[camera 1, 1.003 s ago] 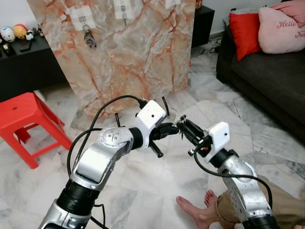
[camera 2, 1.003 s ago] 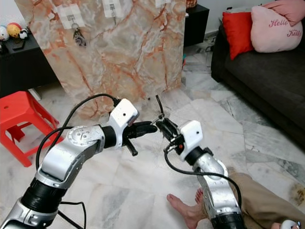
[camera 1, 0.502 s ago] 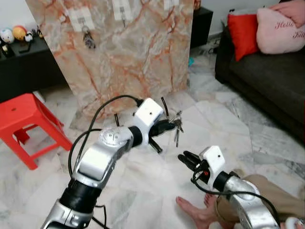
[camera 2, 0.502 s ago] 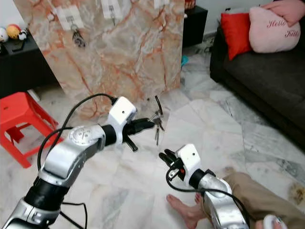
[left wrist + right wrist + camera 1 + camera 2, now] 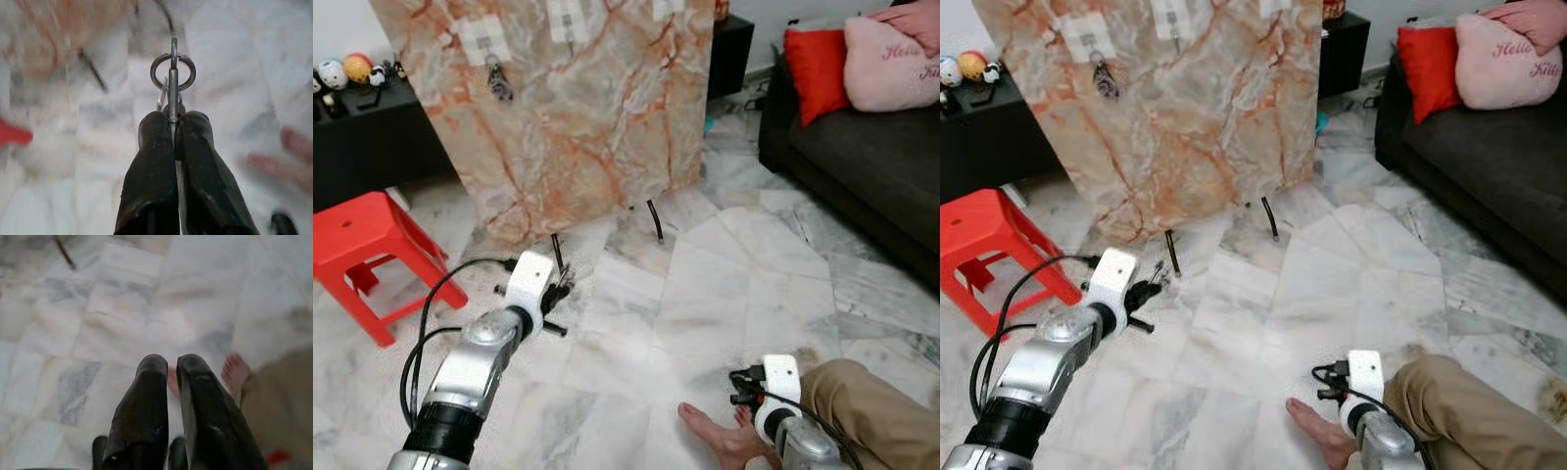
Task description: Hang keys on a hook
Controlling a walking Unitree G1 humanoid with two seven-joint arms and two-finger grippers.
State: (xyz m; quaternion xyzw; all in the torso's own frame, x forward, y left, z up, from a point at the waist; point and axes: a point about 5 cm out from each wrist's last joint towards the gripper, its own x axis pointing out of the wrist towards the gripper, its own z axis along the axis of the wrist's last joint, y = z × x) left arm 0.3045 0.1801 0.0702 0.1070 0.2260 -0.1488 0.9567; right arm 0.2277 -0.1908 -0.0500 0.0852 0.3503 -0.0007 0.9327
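We stand on a pale marble floor (image 5: 724, 284) veined in grey. At twelve o'clock a marble-patterned board (image 5: 568, 108) in orange and cream leans on thin black legs (image 5: 654, 221). At ten o'clock we see a red plastic stool (image 5: 367, 245) before a low black cabinet (image 5: 372, 137). At two o'clock sits a dark sofa (image 5: 862, 157) with red (image 5: 818, 59) and pink cushions (image 5: 891, 59).

The silver metal left arm (image 5: 475, 367) has a round elbow joint, a ribbed black cuff and a boxy white wrist housing (image 5: 530, 278). A looping black cable (image 5: 438, 294) runs beside that housing. The two long black rounded fingers (image 5: 151, 166) look scuffed. The right arm's white wrist block (image 5: 780, 376) carries black cabling.
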